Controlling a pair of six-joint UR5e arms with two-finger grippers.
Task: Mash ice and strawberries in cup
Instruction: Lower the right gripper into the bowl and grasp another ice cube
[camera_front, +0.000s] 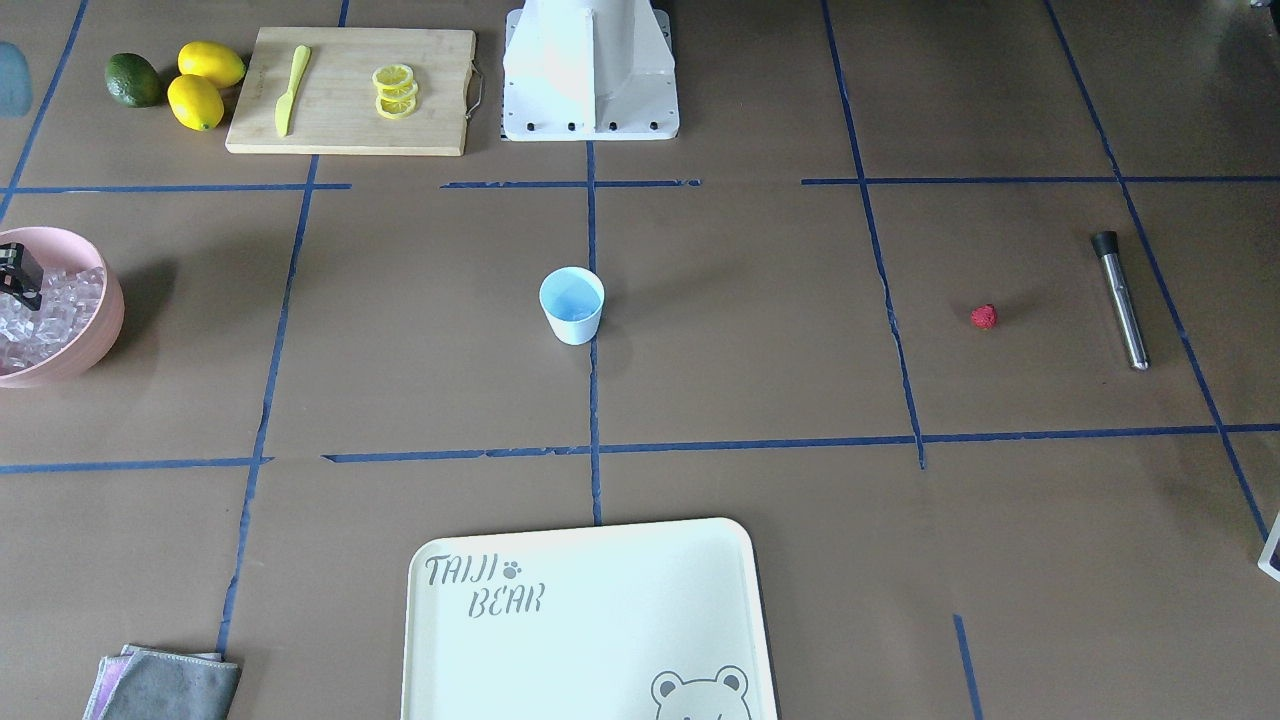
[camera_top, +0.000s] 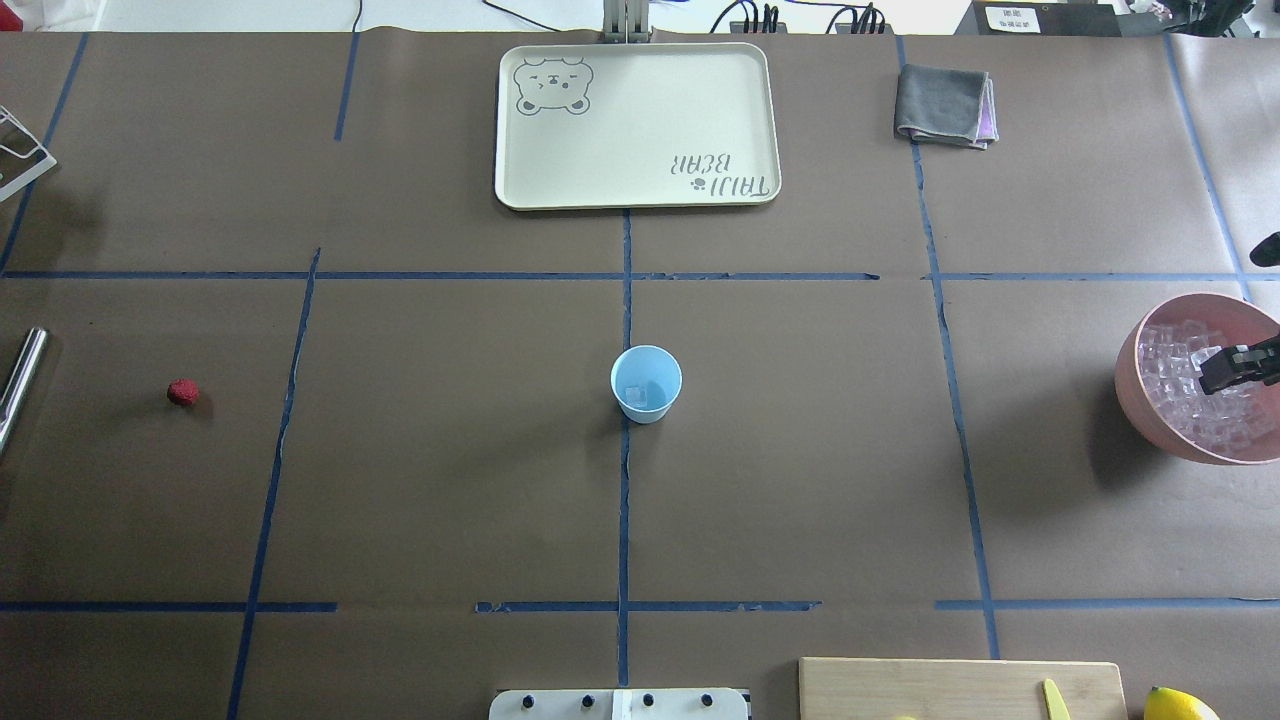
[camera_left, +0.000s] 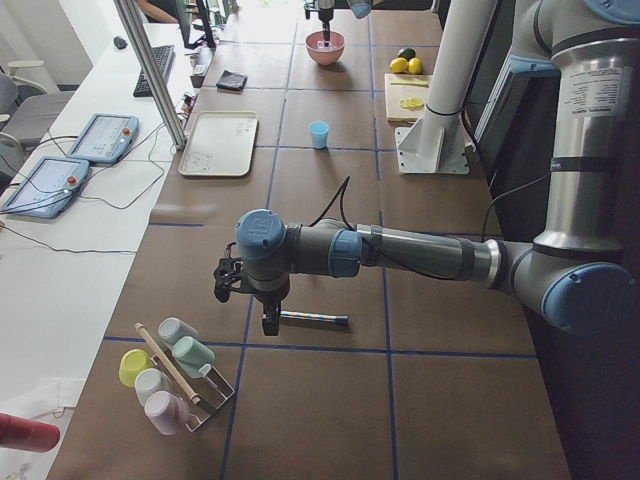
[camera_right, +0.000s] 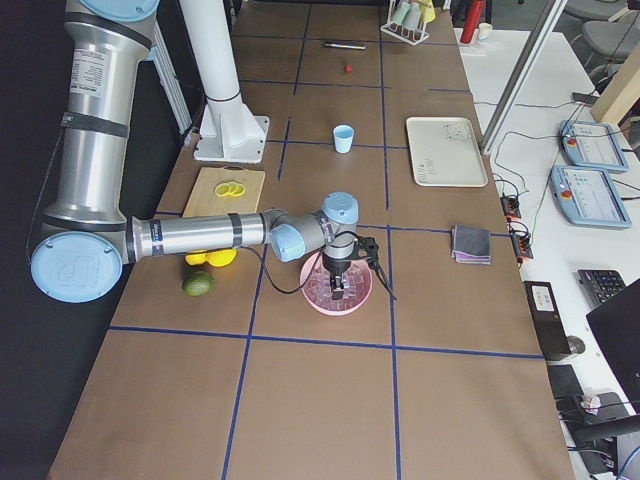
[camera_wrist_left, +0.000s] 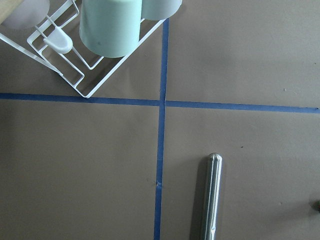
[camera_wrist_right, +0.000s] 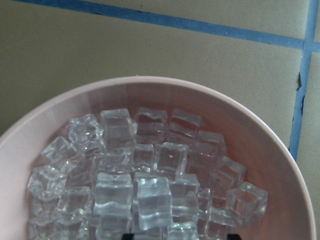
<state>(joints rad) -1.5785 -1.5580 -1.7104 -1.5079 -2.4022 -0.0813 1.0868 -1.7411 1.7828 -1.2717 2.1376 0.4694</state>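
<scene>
pink bowl (camera_top: 1140, 412) of ice (camera_wrist_right: 150, 197) is sitting at the right end of the tabletop (camera_top: 450, 450). the right hand (camera_top: 1215, 372) is hanging just over the heap. its fingertips (camera_wrist_right: 127, 237) are showing spread apart at the bottom edge of the wrist view, with a cube lying between them, unclamped.

the light blue cup (camera_top: 646, 383) is standing upright at mid-tabletop, well apart from the bowl, and appears to be holding one cube (camera_top: 634, 393). the strawberry (camera_top: 182, 392) is lying on the bare tabletop toward the left end, near the steel muddler (camera_front: 1120, 298). the left hand (camera_left: 268, 325) is hovering just above the muddler, beside a wire cup rack (camera_wrist_left: 75, 75). whether that hand is open or closed cannot be told.

likely hazards:
- **ice:** the cubes are looking slick and loosely heaped, so a pinch landing off-centre is likely to squirt one out or drag its neighbours over the rim.
- **carry:** the bowl is far from the cup, so a weak grip is risking a drop on the way.
- **cup:** it is small and probably light, so a low release or unbraced mashing could tip it.
- **berry and muddler:** both are round and may roll away when nudged.
</scene>
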